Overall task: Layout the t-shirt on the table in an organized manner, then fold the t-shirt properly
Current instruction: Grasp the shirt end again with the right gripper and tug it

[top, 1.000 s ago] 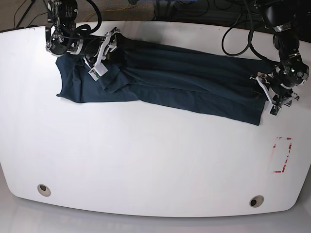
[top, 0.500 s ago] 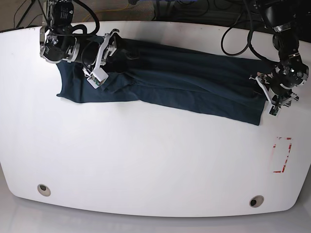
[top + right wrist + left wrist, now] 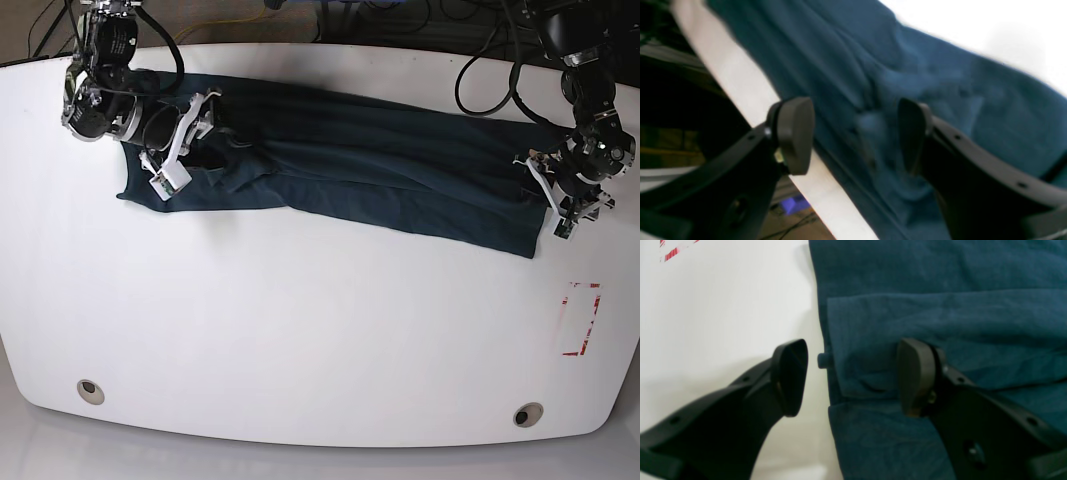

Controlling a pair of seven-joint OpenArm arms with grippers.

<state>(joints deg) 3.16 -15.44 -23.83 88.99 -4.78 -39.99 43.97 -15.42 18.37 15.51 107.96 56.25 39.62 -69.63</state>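
Observation:
The dark teal t-shirt [image 3: 380, 165] lies as a long, wrinkled band across the far half of the white table [image 3: 300, 330]. My right gripper [image 3: 188, 140] hovers over the shirt's left end, near the table's far edge. In its wrist view the right gripper [image 3: 853, 133] is open, with blurred folds of the t-shirt [image 3: 940, 83] under it. My left gripper [image 3: 548, 195] is at the shirt's right end. Seen close, the left gripper [image 3: 851, 376] is open and straddles the edge of the t-shirt [image 3: 940, 306], one finger [image 3: 790, 376] over bare table and the other over cloth.
A red tape rectangle [image 3: 581, 318] marks the table near the right edge, and shows again as the red tape [image 3: 673, 250] in the left wrist view. Two grommet holes [image 3: 90, 390] [image 3: 527, 414] sit near the front edge. Cables [image 3: 480, 70] hang behind the table.
My right gripper has moved left and slightly toward the front over the shirt's left end, uncovering cloth near the far edge. The left arm has stayed put.

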